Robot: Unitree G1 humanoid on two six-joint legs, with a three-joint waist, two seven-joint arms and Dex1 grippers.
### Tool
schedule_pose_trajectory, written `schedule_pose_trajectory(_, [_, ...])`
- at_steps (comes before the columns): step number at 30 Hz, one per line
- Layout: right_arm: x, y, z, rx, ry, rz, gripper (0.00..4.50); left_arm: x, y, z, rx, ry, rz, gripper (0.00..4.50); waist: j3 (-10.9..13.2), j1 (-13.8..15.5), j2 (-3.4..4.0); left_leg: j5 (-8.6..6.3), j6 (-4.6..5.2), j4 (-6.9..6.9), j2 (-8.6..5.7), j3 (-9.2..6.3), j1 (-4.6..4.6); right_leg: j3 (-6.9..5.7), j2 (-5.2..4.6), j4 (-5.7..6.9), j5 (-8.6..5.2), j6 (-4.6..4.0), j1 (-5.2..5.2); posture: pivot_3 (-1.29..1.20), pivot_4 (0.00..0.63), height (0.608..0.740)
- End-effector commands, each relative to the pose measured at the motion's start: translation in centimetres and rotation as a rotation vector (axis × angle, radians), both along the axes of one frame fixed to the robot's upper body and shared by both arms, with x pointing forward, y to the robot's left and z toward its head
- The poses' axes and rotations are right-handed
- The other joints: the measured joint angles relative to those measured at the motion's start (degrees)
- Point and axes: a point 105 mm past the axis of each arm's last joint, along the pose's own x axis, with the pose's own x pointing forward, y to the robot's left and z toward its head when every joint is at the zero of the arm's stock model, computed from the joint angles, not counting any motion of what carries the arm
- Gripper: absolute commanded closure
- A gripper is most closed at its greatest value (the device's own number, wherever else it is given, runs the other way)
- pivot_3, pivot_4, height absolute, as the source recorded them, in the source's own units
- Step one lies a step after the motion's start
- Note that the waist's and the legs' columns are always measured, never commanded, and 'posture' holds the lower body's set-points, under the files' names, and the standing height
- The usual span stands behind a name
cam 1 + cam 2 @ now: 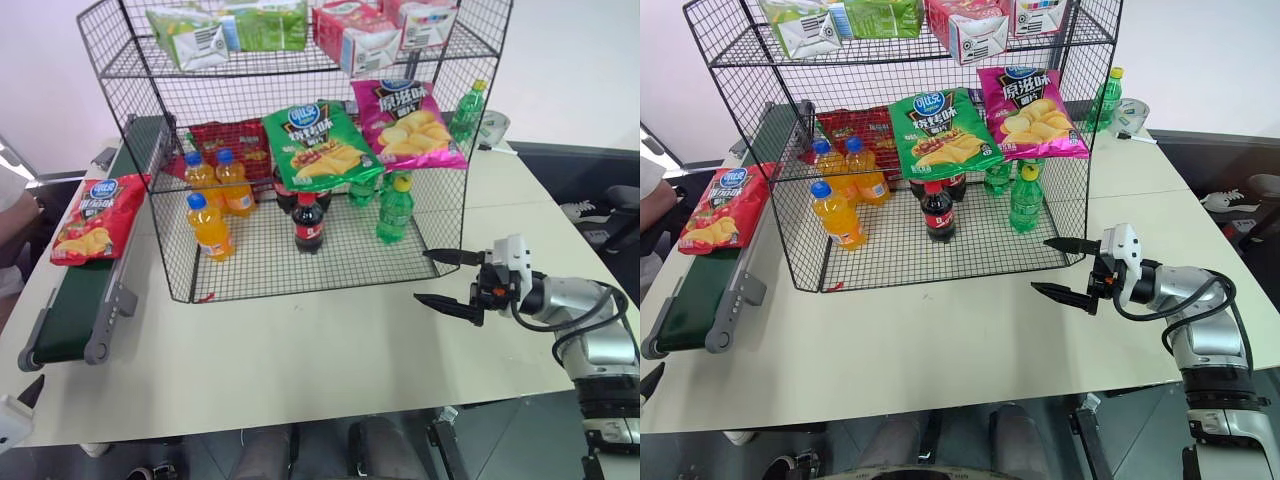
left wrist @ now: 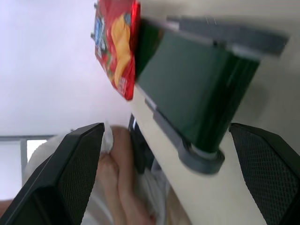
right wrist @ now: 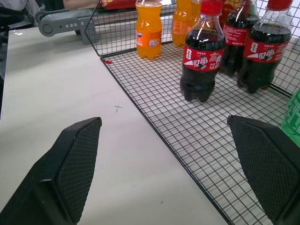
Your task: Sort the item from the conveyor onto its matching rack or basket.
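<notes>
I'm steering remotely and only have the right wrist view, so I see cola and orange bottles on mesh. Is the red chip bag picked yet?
Observer: No. The red chip bag lies on the conveyor, hanging over its outer edge.
Operator: Is the left gripper near it?
Observer: The left gripper is open and empty, looking along the belt toward the bag.
Operator: Where do chip bags go on the rack?
Observer: A green chip bag and a magenta chip bag sit on the middle tier of the rack, above the bottles; another red bag lies beside them.
</notes>
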Motion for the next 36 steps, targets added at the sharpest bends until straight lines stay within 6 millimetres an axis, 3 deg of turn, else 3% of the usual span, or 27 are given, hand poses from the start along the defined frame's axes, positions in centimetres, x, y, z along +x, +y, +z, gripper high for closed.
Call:
schedule_pose_trajectory(1, [-0.2,0.8,1.3,0.008,-0.05,0.041,0.0,0.7,0.6,0.5,0.04,-0.038,0.018,0.05,0.0,-0.02,0.0,0.0,0.0,0.0,0.0,0.0,0.0,0.0,0.0,0.0,0.0,0.0,0.0,0.0,0.15,0.74])
schedule_pose_trajectory(10, [-6.5,6.0,3.2,0.104,0.012,0.354,0.0,1.5,0.8,0.0,0.061,-0.074,0.038,0.05,-0.03,-0.19,-0.04,0.0,0.0,-0.06,0.0,0.0,-0.03,0.0,0.0,0.0,0.01,0.01,-0.05,0.0,0.15,0.74])
schedule_pose_trajectory(36, [-4.8,6.2,2.6,0.064,-0.035,0.31,0.0,2.4,0.0,-1.8,0.055,-0.063,0.011,0.05,-0.13,-0.02,-0.21,0.0,0.0,-0.02,0.0,0.02,0.0,-0.03,-0.02,-0.01,0.02,0.01,0.0,0.0,0.15,0.74])
